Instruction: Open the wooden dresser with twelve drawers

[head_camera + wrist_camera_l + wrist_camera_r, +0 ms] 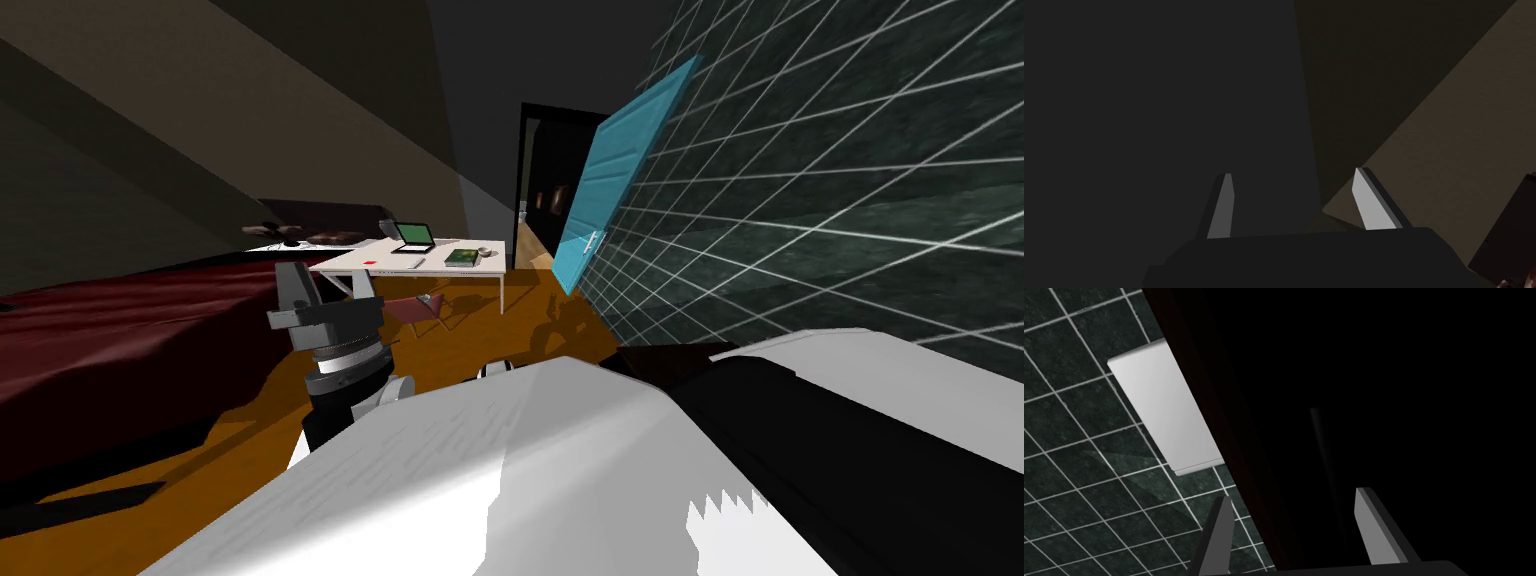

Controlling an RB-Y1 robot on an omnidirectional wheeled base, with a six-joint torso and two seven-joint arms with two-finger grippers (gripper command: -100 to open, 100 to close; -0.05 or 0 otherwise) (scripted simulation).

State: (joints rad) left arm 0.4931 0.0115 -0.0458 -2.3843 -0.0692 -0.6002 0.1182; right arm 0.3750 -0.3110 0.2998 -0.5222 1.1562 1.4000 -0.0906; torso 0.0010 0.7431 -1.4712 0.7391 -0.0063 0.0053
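Observation:
My right gripper [1295,493] is open, with nothing between its fingers. It points at a very dark, almost black flat surface [1374,413] whose dark brown edge [1224,438] runs past the left finger. No drawer fronts or handles can be made out on it. In the head view a dark low piece of furniture [668,360] stands against the tiled wall at my right. My left arm [335,335] is raised at my left, over the floor beside the bed. The left gripper [1292,172] is open and empty.
A dark green tiled wall [850,180] runs along my right, with a white flat panel [1164,408] before it. A blue door [610,190] stands open ahead. A dark red bed [120,340] lies at the left, beyond it a white desk [440,268] with a laptop [414,237] and a reddish chair [420,310].

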